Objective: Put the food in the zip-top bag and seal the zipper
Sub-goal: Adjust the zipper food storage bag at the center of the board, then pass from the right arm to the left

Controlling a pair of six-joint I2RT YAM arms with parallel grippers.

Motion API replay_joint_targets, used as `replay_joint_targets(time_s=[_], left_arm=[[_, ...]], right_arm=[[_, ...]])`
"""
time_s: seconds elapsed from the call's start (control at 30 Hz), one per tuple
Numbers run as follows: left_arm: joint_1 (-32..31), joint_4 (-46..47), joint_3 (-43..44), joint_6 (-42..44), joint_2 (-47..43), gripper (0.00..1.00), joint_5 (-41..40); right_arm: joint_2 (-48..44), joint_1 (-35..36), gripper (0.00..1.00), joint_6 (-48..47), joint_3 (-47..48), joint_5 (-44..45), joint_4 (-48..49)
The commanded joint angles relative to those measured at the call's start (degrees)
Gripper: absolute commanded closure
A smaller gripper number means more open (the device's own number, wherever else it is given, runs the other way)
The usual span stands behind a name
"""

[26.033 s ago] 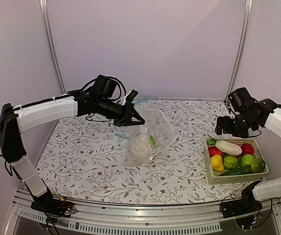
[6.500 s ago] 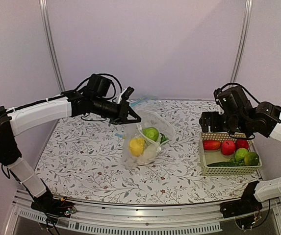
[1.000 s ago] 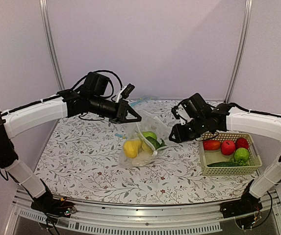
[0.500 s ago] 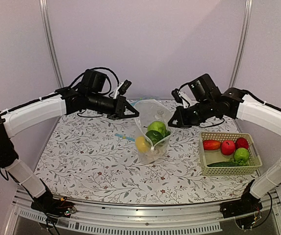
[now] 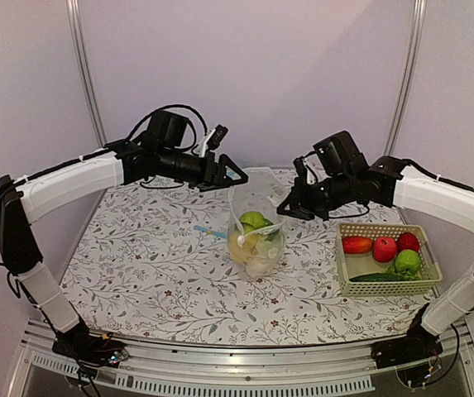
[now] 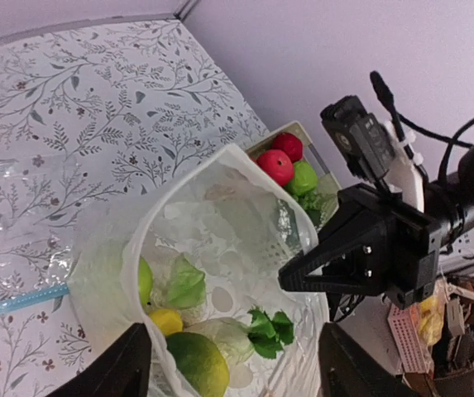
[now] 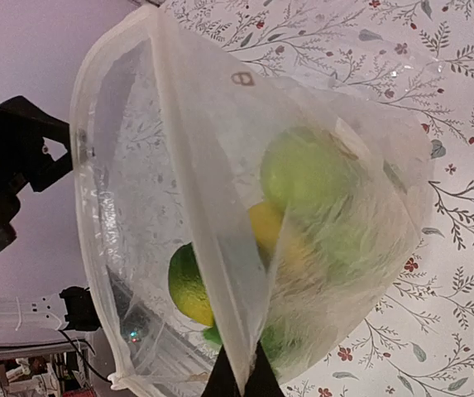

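The zip-top bag [image 5: 257, 240] hangs upright over the middle of the table, mouth up. My right gripper [image 5: 286, 207] is shut on its right rim; the right wrist view shows the fingertips [image 7: 238, 382] pinching the plastic. The zipper [image 7: 191, 149] shows as a pale band around the mouth, its two sides apart. Inside lies the food: a green fruit [image 7: 303, 169], a lemon [image 7: 265, 223], another green fruit [image 6: 195, 364] and radish leaves [image 6: 270, 327]. My left gripper [image 5: 235, 169] hovers open just above and left of the mouth, with its fingers [image 6: 129, 364] straddling the mouth and holding nothing.
A beige basket [image 5: 348, 277] at the right holds red fruits [image 5: 384, 248], a green fruit [image 5: 408, 262] and a dark cucumber [image 5: 373, 277]. A loose light-blue strip [image 5: 208, 231] of another clear bag lies on the floral cloth left of the dotted bag.
My right gripper closed on the bag's right rim and the bag was lifted upright. My left gripper then let go of the left rim and opened.
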Motion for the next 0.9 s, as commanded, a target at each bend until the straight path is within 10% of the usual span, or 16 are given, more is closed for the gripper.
replay_joint_targets(time_s=[0.0,0.33,0.87], left_arm=[[-1.44,0.10,-3.93,5.14,-4.25,0.20,-10.73],[-11.57,6.36,-21.23,9.05,-19.77,0.00,-36.53],[-23.80,28.86,-32.30,-3.78,-19.64,0.15,-44.76]], right_arm=[[0.85,-0.03,1.00,10.73,-2.85,4.93,7.83],[-0.08,-0.05,1.00,18.07,-2.25,14.17,8.98],[0.44,1.27,1.00,21.86,-1.19,22.49,8.07]])
